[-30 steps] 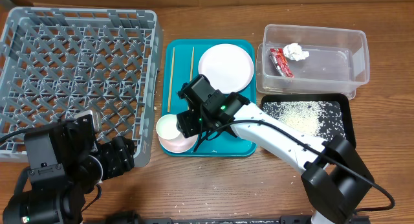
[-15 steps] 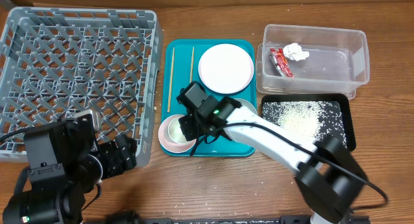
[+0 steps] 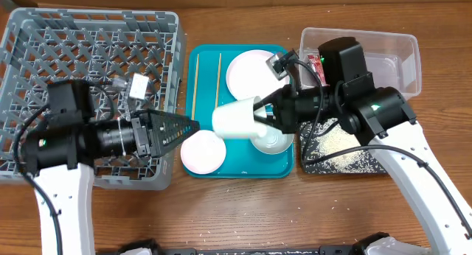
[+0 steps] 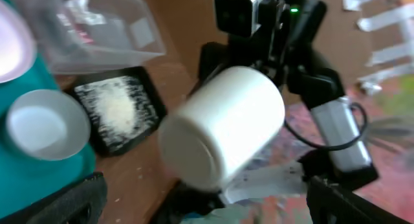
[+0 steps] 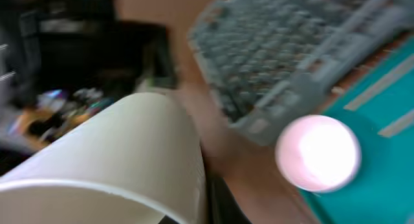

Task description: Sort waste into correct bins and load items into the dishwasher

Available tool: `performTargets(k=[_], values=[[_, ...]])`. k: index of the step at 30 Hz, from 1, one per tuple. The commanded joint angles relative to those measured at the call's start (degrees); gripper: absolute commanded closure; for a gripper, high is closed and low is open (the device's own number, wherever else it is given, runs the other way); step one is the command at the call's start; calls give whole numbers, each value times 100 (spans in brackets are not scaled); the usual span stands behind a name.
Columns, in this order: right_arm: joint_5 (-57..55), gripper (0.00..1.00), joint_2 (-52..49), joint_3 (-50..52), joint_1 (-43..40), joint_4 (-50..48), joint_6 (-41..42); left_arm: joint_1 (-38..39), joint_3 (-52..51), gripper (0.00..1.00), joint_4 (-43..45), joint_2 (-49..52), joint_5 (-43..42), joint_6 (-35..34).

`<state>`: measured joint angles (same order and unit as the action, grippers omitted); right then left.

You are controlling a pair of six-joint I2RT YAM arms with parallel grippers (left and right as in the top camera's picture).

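My right gripper (image 3: 259,113) is shut on the wall of a white cup (image 3: 237,119), held on its side above the teal tray (image 3: 243,169). The cup (image 5: 110,153) fills the lower left of the right wrist view. My left gripper (image 3: 193,127) stands open just left of the cup's base, pointing at it; the cup (image 4: 223,127) hangs ahead of its spread fingers (image 4: 65,198). A pink bowl (image 3: 203,152), a pale bowl (image 3: 271,141), the plate (image 3: 247,71) and the chopsticks (image 3: 195,85) lie on the tray. The red wrapper (image 3: 317,63) is in the clear tub (image 3: 383,60). Rice covers the black tray (image 3: 346,155).
The grey dish rack (image 3: 88,56) fills the table's left side, and my left arm reaches across its front right corner. The right arm hangs over the tub's left end and the black tray. Bare wood runs along the front edge.
The right arm has lifted the cup off the tray and drawn back to the right. The left arm has swung up from the front left corner towards the cup, its jaws opening.
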<state>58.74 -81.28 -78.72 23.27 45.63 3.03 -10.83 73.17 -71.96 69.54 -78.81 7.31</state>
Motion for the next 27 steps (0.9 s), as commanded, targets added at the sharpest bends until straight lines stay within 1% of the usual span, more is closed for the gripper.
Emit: performTargets(k=[1, 6, 8, 10, 13, 14, 16, 18, 21, 22, 23, 24, 25, 26, 27], values=[[1447, 96, 94, -129, 149, -190, -496, 503, 44, 2, 2, 94, -1021, 494], [1506, 96, 94, -129, 413, -424, -474, 1060, 44, 8, 0, 94, -804, 492], [1379, 96, 90, -129, 566, -476, -476, 1248, 44, 9, 2, 94, -826, 492], [1158, 96, 90, -129, 638, -511, -468, 1333, 44, 13, -7, 94, -828, 490], [896, 96, 90, -129, 634, -533, -450, 1473, 44, 23, -52, 92, -822, 490], [859, 96, 90, -129, 634, -540, -450, 1502, 44, 24, -83, 92, -826, 490], [850, 96, 90, -129, 634, -584, -433, 1541, 44, 19, -155, 92, -822, 468], [793, 96, 90, -129, 634, -688, -313, 1545, 44, 21, -227, 92, -815, 470], [796, 96, 90, -129, 634, -789, -275, 1545, 44, 37, -240, 90, -621, 468], [793, 96, 90, -129, 634, -785, -275, 1545, 44, 41, -254, 90, -549, 468], [793, 96, 90, -129, 634, -780, -271, 1539, 44, 42, -280, 90, -505, 468], [793, 96, 90, -129, 634, -780, -258, 1537, 44, 46, -278, 90, -501, 468], [791, 78, 92, -129, 623, -763, -258, 1523, 44, 46, -273, 90, -487, 470], [756, 57, 98, -129, 592, -732, -260, 1484, 46, 55, -280, 87, -236, 448], [533, 52, 129, -129, 501, -605, -262, 1397, 46, 60, -308, 81, 197, 282]])
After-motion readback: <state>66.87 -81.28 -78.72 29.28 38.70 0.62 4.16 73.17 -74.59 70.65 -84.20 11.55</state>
